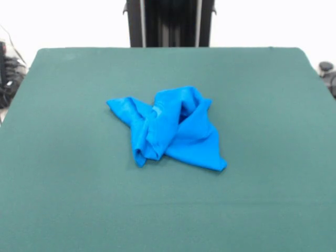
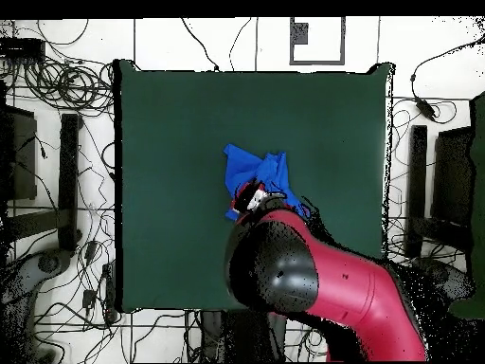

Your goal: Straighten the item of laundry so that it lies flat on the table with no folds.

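Lying crumpled near the middle of the green table (image 1: 63, 199), the bright blue T-shirt (image 1: 173, 128) is bunched into overlapping folds, with one flat flap spread toward the near edge in the front view. From overhead, the red and black arm (image 2: 322, 280) reaches over the table and covers part of the shirt. The claw cannot be made out clearly at the end of the arm, so its state cannot be told.
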Controlling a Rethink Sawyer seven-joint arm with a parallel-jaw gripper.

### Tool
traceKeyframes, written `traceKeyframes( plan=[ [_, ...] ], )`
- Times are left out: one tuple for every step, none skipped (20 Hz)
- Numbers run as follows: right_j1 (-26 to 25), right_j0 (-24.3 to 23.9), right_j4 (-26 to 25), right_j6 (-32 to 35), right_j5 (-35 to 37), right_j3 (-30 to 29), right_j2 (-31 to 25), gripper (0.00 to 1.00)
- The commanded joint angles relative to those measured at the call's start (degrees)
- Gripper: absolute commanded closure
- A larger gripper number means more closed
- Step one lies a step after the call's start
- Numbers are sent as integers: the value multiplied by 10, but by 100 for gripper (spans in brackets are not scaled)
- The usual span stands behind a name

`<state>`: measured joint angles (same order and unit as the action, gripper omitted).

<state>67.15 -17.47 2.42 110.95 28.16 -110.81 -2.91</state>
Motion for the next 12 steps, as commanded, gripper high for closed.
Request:
traceKeyframes(
  plan=[
    [-18, 13, -30, -11, 7, -57, -50, 0],
    [-25, 12, -29, -9, 2, -56, -52, 0],
    [-27, 12, -28, -7, -3, -57, -54, 0],
    [-30, 12, -30, -8, 0, -53, -54, 0],
    [-32, 12, -32, -8, 3, -49, -54, 0],
    [-37, 14, -37, -9, 11, -36, -52, 0],
    [-44, 12, -40, -11, 14, -27, -53, 0],
    [-51, 11, -42, -13, 17, -18, -55, 0],
    [-59, 7, -45, -17, 14, -12, -59, 0],
    [-68, 3, -46, -18, 10, -5, -63, 0],
    [-78, 1, -49, -19, 6, 2, -67, 0],
    [-86, -2, -53, -20, 0, 7, -70, 0]
  ],
)
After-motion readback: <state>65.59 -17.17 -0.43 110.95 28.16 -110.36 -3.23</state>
